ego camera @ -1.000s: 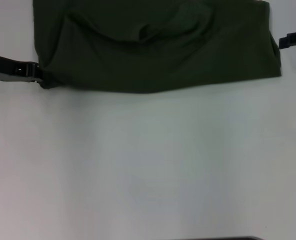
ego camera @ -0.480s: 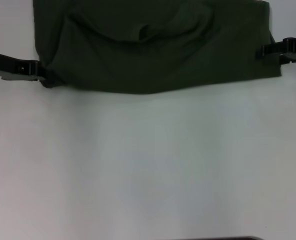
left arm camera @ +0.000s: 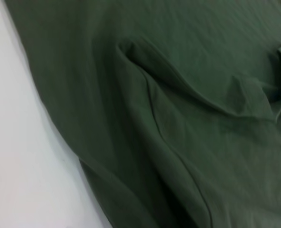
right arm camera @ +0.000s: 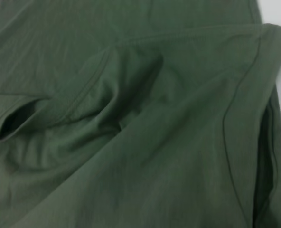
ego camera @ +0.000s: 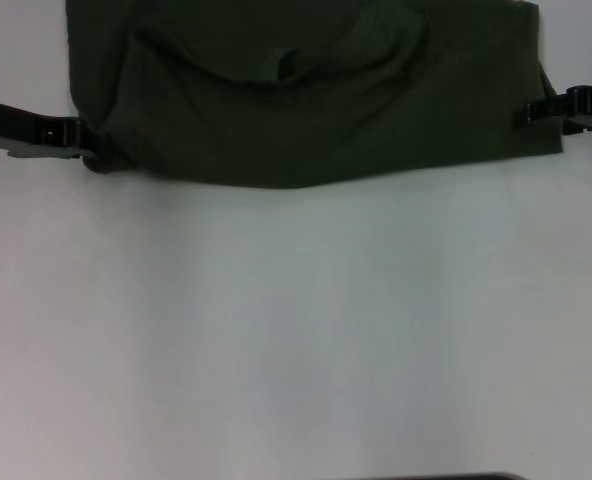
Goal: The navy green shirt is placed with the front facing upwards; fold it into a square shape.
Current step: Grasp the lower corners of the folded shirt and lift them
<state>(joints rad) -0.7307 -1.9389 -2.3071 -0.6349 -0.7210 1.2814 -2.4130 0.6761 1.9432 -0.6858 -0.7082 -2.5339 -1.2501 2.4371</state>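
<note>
The white table (ego camera: 296,340) is bare over its near and middle stretch; only a thin dark strip shows at the near edge. The navy green shirt (ego camera: 316,100) lies at the far side of the table, already doubled over on itself, plain green cloth uppermost with no lettering showing. Its long axis runs left to right, and its near edge sags slightly toward the middle. A raised fold with a dark pocket sits across its upper layer, seen in the head view and up close in both wrist views (left arm camera: 178,109) (right arm camera: 131,123), where stitched hems cross the cloth.

The left gripper (ego camera: 84,142) reaches in from the left and meets the shirt's near-left corner, where the cloth bunches against it; its fingers are clenched on the cloth. The right gripper (ego camera: 532,112) comes in from the right and touches the shirt's right edge, a little farther back than the near-right corner; its fingers are open.
</note>
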